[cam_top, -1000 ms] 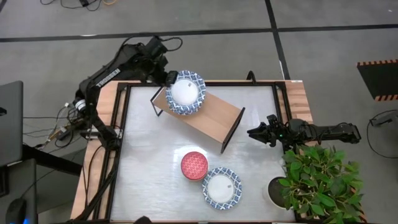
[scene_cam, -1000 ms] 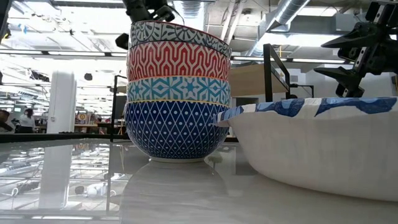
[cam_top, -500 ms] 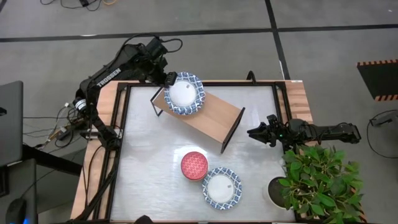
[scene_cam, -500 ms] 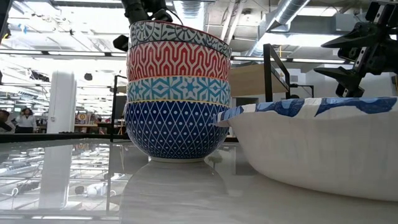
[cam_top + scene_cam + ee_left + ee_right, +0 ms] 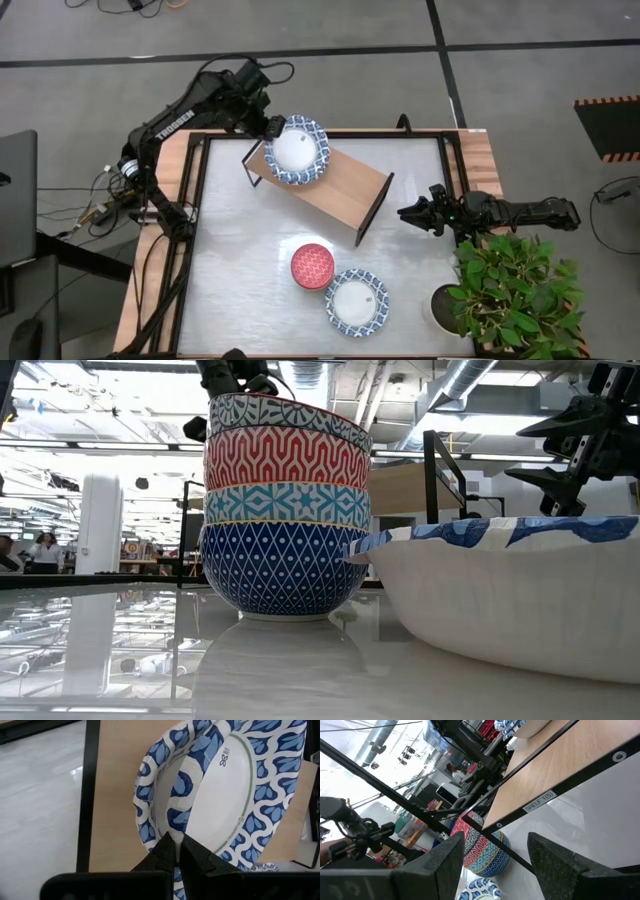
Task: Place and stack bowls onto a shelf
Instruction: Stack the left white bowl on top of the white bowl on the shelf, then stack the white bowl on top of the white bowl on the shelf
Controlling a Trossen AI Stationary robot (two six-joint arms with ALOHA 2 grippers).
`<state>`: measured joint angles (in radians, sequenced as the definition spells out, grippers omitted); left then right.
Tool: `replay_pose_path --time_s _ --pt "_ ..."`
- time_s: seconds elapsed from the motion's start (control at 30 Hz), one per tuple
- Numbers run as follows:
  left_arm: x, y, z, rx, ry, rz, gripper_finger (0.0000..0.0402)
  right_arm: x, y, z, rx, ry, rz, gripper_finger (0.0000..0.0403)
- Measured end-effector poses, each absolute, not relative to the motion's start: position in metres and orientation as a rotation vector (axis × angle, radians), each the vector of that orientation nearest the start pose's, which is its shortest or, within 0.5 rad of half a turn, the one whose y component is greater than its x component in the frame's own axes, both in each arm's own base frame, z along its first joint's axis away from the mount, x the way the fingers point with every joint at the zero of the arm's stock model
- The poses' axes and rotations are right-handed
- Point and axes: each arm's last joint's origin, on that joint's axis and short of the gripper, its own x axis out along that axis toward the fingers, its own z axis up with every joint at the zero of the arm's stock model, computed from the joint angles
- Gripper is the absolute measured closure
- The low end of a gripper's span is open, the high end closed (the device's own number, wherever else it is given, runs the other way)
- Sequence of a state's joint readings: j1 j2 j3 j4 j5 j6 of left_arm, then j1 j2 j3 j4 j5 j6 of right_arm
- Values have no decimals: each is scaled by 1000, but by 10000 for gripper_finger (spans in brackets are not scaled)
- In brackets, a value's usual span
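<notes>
Pinching rim of white bowl point(image 5: 297, 151) on shelf point(image 5: 340, 190), left tool point(image 5: 174, 851) is clamped; release w/o dragging. Right tool point(image 5: 490, 857) waits, fingers apart, empty.

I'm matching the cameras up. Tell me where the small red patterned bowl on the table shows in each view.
High view: the small red bowl sits below centre, beside a blue-rimmed bowl.
Low view: left of centre, close up.
Left wrist view: not in it.
Right wrist view: low in the middle, seen beneath the shelf's edge.
Shared landmark: the shelf, the light wood board.
</notes>
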<state>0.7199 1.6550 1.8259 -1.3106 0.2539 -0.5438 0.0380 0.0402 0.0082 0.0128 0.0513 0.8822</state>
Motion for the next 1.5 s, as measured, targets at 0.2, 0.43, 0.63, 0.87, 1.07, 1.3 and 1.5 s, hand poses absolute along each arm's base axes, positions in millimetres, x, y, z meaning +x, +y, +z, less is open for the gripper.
replay_pose_path --time_s 0.2,0.43,0.63,0.87,1.07,1.3,1.5 --pt "242 200 380 -1018 902 690 401 100 2 164 881 12 -21 159" --pt "243 199 380 -1005 899 700 396 100 2 164 881 12 -21 159" --pt "248 196 381 -949 890 744 361 100 2 164 882 12 -21 159" --pt "251 193 381 -934 899 717 295 100 2 164 881 12 -21 159" --pt "252 190 380 -911 924 688 249 100 2 164 882 13 -19 159" --pt "243 180 383 -967 989 629 227 104 4 158 943 113 -5 159" --pt "231 163 395 -992 992 631 226 111 12 148 950 395 -10 159"
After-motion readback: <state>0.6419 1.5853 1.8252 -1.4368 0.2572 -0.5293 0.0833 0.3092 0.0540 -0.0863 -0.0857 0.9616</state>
